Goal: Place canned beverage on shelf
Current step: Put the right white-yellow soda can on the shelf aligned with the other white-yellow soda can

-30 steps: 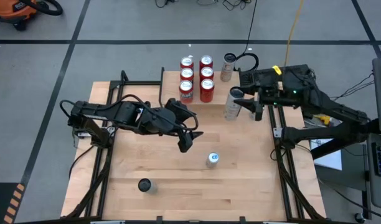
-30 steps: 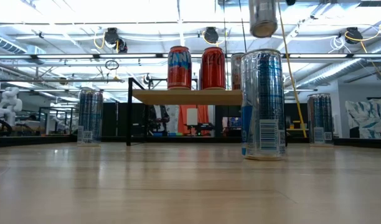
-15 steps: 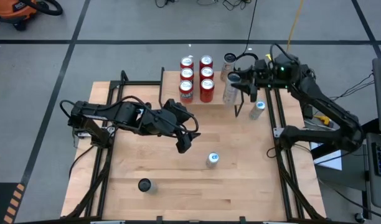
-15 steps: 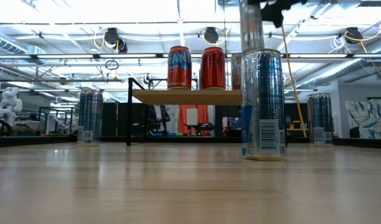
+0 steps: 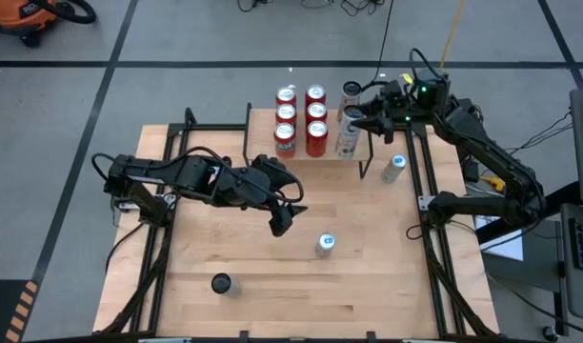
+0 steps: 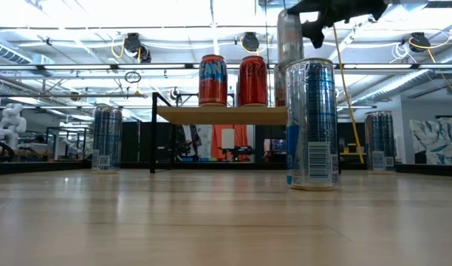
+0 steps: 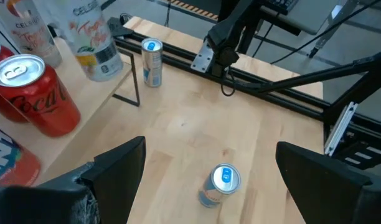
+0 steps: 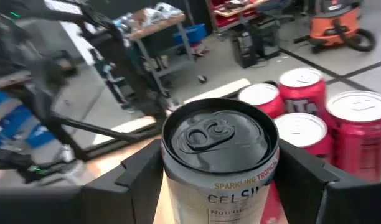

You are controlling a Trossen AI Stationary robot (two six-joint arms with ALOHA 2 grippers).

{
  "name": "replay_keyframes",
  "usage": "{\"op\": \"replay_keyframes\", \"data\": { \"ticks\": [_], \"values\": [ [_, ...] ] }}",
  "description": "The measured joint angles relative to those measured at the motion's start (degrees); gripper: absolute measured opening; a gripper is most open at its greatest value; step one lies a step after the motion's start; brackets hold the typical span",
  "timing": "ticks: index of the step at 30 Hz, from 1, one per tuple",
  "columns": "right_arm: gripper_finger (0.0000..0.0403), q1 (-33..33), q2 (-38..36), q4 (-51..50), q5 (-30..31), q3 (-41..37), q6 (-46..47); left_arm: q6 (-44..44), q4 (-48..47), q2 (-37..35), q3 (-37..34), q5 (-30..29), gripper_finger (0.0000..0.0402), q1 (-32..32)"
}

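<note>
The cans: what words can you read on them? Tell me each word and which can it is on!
"SPARKLING TROPICAL": on the white can in the right gripper; the last letters are partly hidden.
"CELSI", cut off at the edge: same can, lower down.
"CELSI": on the second white can standing on the shelf.
"Coca", in script: on the red can on the shelf.
The blue cans' print is too small to read.

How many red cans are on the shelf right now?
6 red cans, in two columns of three on the shelf: left column; right column. None looks hidden from above.
</note>
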Motion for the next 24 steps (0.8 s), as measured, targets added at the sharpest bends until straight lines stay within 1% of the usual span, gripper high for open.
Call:
{"op": "replay_keyframes", "data": {
  "ticks": [2,5,10,13,16,18,20,24],
  "values": [
    [0.0228,-0.91,-0.94,-0.62,-1.59,0.0,0.67,-0.42,0.04,0.0,0.0,0.24,0.0361,-0.03],
    [0.0228,-2.06,-2.99,-1.04,-1.37,-0.78,0.65,-1.68,0.04,0.0,0.0,0.28,0.0361,-0.39],
    [0.0228,-3.32,-9.87,0.38,-1.26,-7.99,1.89,-3.19,0.09,0.0,0.0,0.3,0.0361,-1.14],
    [0.0228,-3.38,-13.86,6.26,-1.15,-14.34,4.92,-3.2,0.13,0.0,0.0,0.23,0.0361,-1.68],
    [0.0228,-3.38,-15.92,14.15,-0.62,-18.18,7.37,-3.18,0.15,0.0,0.0,0.06,0.0361,-1.79],
    [0.0228,-3.36,-16.16,16.05,1.29,-19.13,6.02,-3.17,0.16,0.0,0.0,-0.04,0.0361,-1.78],
    [0.0228,-3.36,-15.41,16.48,3.45,-19.21,2.62,-2.86,0.22,0.0,0.0,-0.08,0.0361,-1.47],
    [0.0228,-3.38,-12.85,17.61,5.33,-18.56,-3.25,-2.72,0.23,0.0,0.0,-0.23,0.0361,-0.92]
  ]
}}
